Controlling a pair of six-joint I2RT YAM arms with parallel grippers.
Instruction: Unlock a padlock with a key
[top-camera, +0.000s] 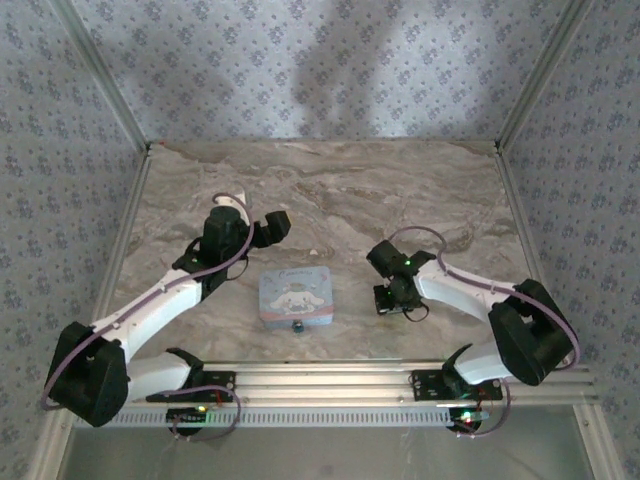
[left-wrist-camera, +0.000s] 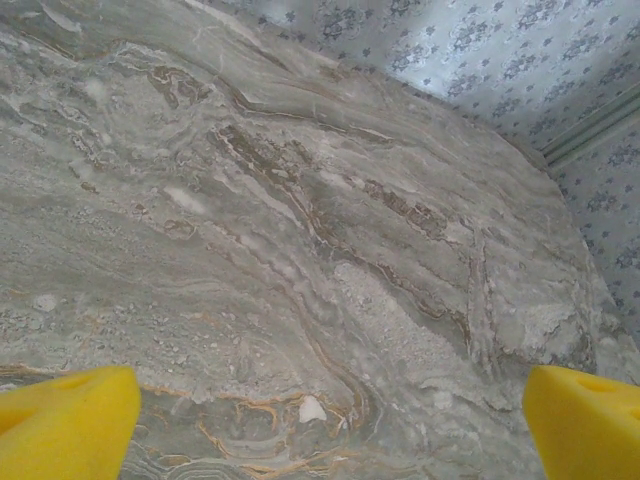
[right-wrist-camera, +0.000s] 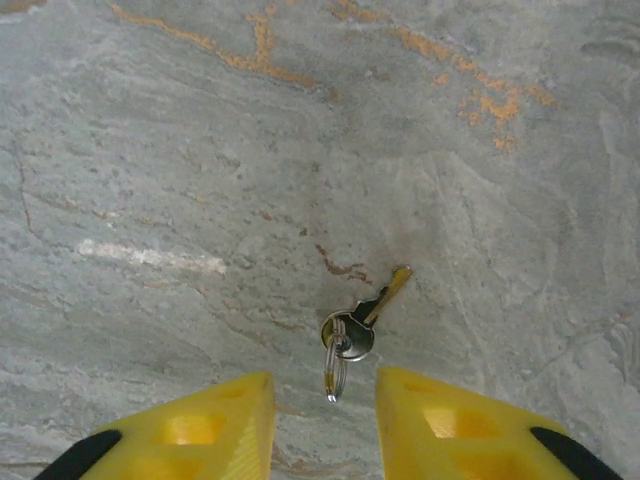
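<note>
Bluish-grey and tiny, the padlock (top-camera: 296, 326) is sitting at the near edge of the light blue tin box (top-camera: 296, 295), too small to tell whether it is locked. You are starting out, I judge: the key (right-wrist-camera: 372, 308) is lying flat on the marble bench (right-wrist-camera: 150, 150), not yet picked up, and nothing is touching the padlock. Your right hand (right-wrist-camera: 325, 425) is closing just behind the key, whose ring (right-wrist-camera: 335, 368) is pointing into the gap. Your left hand (left-wrist-camera: 330, 420) is hovering wide open over bare bench beyond the box, apart from the padlock.
</note>
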